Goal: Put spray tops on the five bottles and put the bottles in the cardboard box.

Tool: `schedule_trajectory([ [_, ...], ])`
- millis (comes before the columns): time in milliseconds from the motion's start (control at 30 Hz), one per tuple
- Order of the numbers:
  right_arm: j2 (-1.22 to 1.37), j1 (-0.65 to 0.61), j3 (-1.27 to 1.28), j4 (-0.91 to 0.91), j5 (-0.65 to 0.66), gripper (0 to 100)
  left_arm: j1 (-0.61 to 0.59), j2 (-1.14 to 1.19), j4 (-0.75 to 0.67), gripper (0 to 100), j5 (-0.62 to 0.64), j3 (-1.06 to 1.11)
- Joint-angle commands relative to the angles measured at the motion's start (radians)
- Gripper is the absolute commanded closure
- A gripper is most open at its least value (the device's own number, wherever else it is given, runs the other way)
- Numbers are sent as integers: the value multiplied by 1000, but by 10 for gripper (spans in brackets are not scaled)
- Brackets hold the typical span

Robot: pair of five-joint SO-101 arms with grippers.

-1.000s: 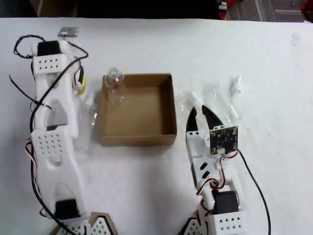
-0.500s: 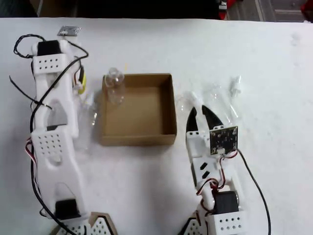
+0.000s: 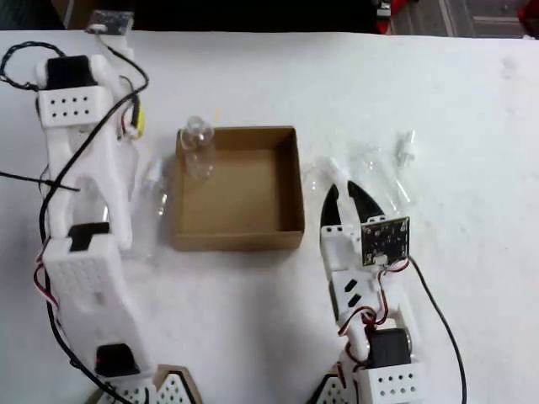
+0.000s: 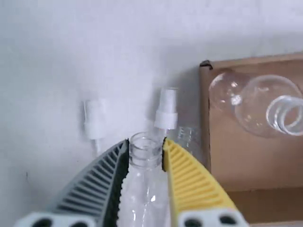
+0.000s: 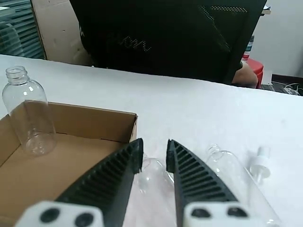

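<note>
My left gripper (image 4: pixel 144 149) is shut on a clear, topless bottle (image 4: pixel 144 189), neck pointing away from the camera. Just beyond the neck lie two white spray tops (image 4: pixel 92 120) (image 4: pixel 165 113) on the table. From above, this gripper (image 3: pixel 133 135) sits left of the cardboard box (image 3: pixel 240 231). One topless bottle (image 3: pixel 198 147) stands in the box's far left corner. My right gripper (image 3: pixel 345 198) is open just right of the box, above a lying clear bottle (image 5: pixel 154 177). Another bottle (image 5: pixel 232 175) and a spray top (image 5: pixel 259 163) lie beside it.
The white table runs wide to the far side and the right. The left arm's cables (image 3: pixel 25 177) trail near the left edge. A black chair (image 5: pixel 161 33) stands behind the table's far edge. Both arm bases (image 3: pixel 253 387) sit at the near edge.
The left arm has shifted toward the far left corner of the table, with the bottle still in its gripper. The right arm has kept still.
</note>
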Motion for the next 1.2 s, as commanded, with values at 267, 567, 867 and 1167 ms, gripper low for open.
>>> schedule_trajectory([
  [267,-2,-5,8,-1,14,928,140,-533,2,977,12,321],
  [567,-2,-5,8,-1,14,928,176,-728,3,977,12,427],
  [867,-2,-5,8,-1,14,928,286,-1059,0,976,6,612],
  [1167,-2,-5,8,1,14,928,329,-1423,-199,978,11,852],
])
